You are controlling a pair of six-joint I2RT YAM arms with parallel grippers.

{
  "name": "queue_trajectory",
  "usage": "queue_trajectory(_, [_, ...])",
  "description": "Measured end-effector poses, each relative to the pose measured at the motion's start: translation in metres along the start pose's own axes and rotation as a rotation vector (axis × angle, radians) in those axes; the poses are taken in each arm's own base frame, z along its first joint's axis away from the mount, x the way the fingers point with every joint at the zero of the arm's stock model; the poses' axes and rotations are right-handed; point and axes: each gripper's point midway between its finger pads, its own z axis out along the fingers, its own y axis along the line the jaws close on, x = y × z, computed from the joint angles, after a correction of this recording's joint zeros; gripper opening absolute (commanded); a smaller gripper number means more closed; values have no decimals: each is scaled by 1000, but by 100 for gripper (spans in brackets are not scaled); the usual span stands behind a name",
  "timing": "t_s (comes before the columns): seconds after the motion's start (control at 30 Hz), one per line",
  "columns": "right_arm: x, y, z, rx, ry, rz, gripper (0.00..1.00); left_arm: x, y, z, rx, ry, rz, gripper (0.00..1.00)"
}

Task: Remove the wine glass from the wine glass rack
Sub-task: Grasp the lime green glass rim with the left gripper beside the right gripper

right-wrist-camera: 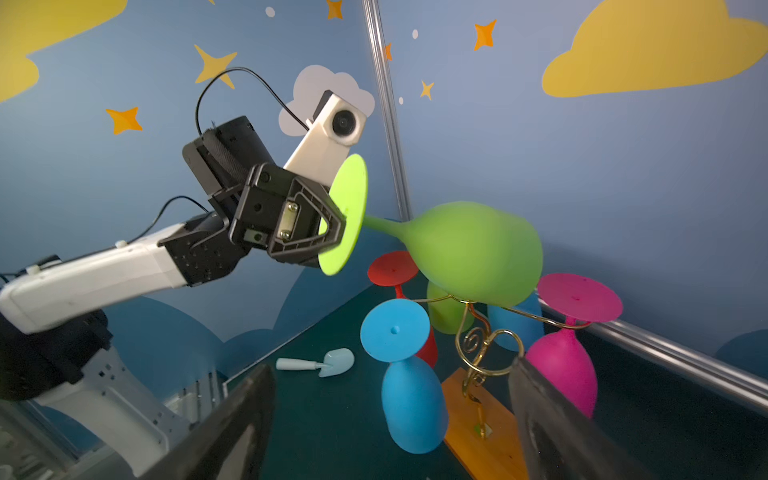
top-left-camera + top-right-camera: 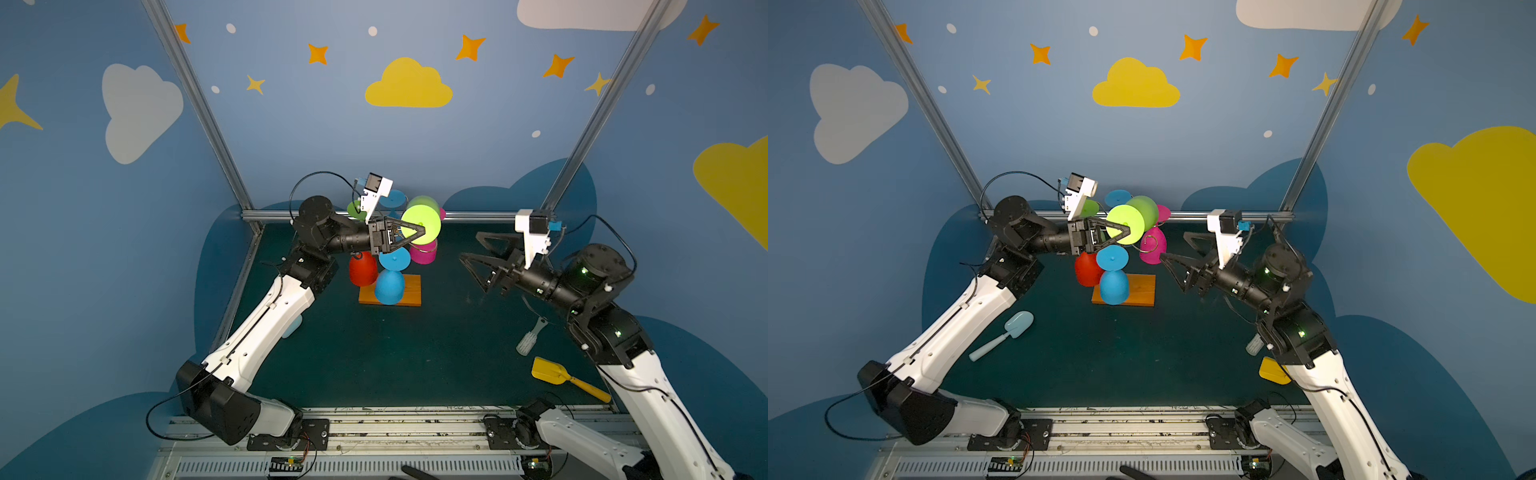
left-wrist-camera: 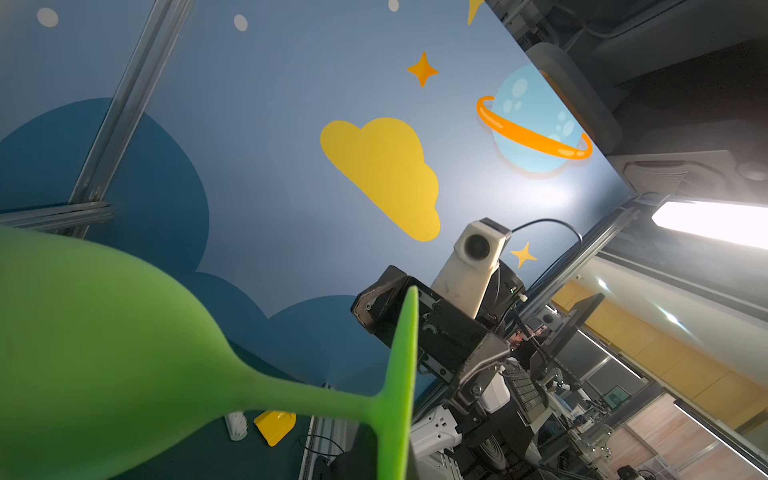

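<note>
A lime-green wine glass (image 2: 430, 216) (image 2: 1142, 212) (image 1: 473, 249) (image 3: 104, 332) lies sideways in the air over the top of the wine glass rack. My left gripper (image 2: 419, 226) (image 2: 1125, 228) (image 1: 340, 220) is shut on its foot where the stem meets it. The bowl hovers just above a gold wire arm; I cannot tell whether they touch. The rack's gold wire (image 1: 478, 345) rises from an orange-brown wooden base (image 2: 411, 291) (image 2: 1142, 289). My right gripper (image 2: 468, 246) (image 2: 1173, 245) (image 1: 390, 365) stands open and empty to the right of the rack.
Blue (image 1: 411, 399), red (image 2: 362, 270), magenta (image 1: 561, 365) and green glasses hang upside down on the rack. A pale blue scoop (image 2: 1005, 336) lies at the left; a white brush (image 2: 530, 338) and a yellow scoop (image 2: 557, 374) lie at the right, under the right arm.
</note>
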Motion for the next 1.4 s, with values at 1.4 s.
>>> queue_trajectory(1.4, [40, -41, 138, -63, -39, -550, 88, -1, -18, 0, 81, 33, -182, 3])
